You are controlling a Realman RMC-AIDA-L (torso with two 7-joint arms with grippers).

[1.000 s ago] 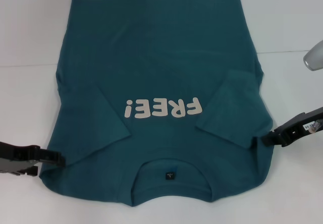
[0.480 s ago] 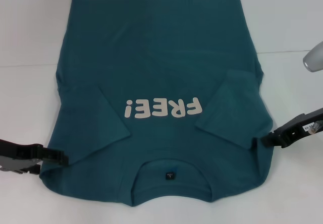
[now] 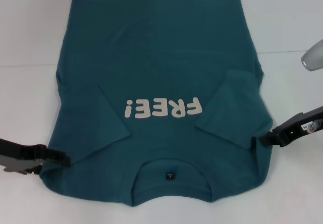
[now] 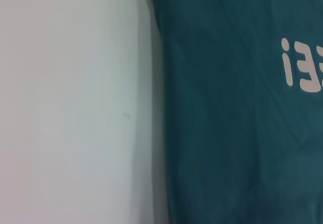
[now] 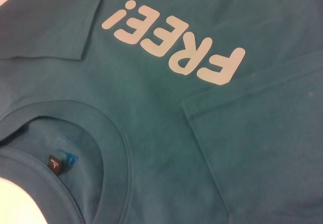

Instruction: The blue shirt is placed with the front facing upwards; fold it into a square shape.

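Head view: the blue shirt (image 3: 161,98) lies flat on the white tabletop (image 3: 30,32), front up, both sleeves folded in over the chest, collar nearest the robot and hem farthest, so its long axis runs straight away from the robot. The left hand (image 3: 59,159) touches the shirt's left shoulder edge near the collar; the right hand (image 3: 264,138) touches the opposite edge, slightly farther from the collar. Whether either hand is open or clamped on cloth I cannot tell. Each hand has the shirt directly inboard of it; neither is clearly nearer. Left wrist view: shirt side edge against bare tabletop, lettering (image 4: 302,66) partly seen, no fingers. Right wrist view: collar with the black neck label (image 5: 55,164), lettering, folded sleeve; no fingers.
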